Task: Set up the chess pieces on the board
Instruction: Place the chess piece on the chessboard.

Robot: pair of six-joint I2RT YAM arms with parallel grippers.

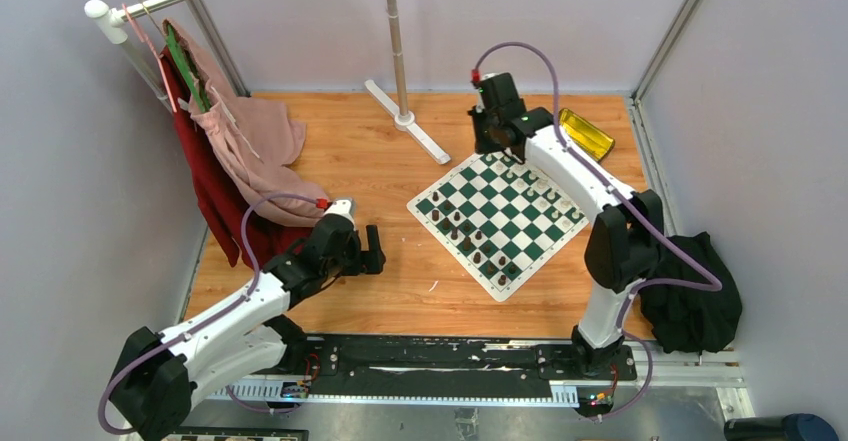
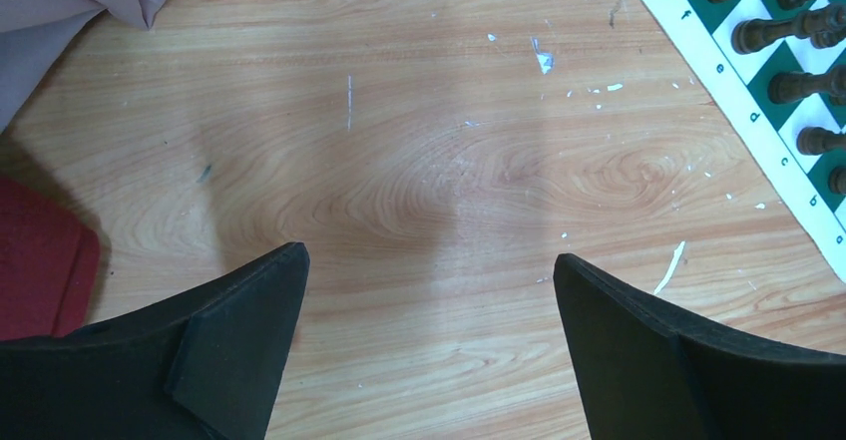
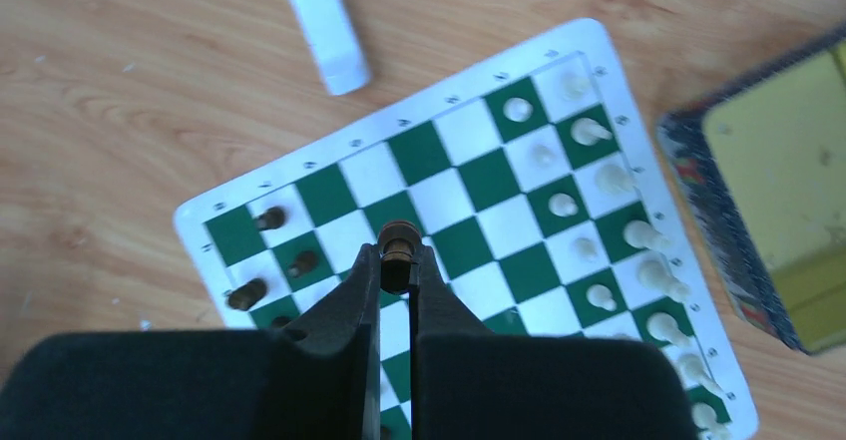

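Board (image 1: 505, 216) lies flat on the table (image 1: 380, 161). In the top view it sits diamond-wise, with corners pointing up, down, left and right of frame. Dark pieces (image 1: 478, 258) stand along its lower-left side and white pieces (image 1: 541, 202) along its upper-right side. They look upright as far as can be made out.

Right gripper (image 3: 397, 268): fingers clenched on one dark piece (image 3: 399, 235), held above the board, over its upper corner in the top view. The piece's long axis runs along the fingers. One end pokes past the tips and the rest is hidden between the pads. Which figure it is cannot be told.

Left gripper (image 2: 429, 295): fingers spread wide with nothing between them, over bare table left of the board.

Counts:
- Right wrist view: four dark pieces on the board at lower left, one half hidden by a finger.
- Right wrist view: about thirteen white pieces down the right edge, some blurred, the lowest cut off.
- Left wrist view: about eight dark pieces in the upper right corner, cut by the frame edge.
- Top view: pieces too small for a sure count.
- One tin (image 1: 585, 133), right of the board's upper corner and apart from it.
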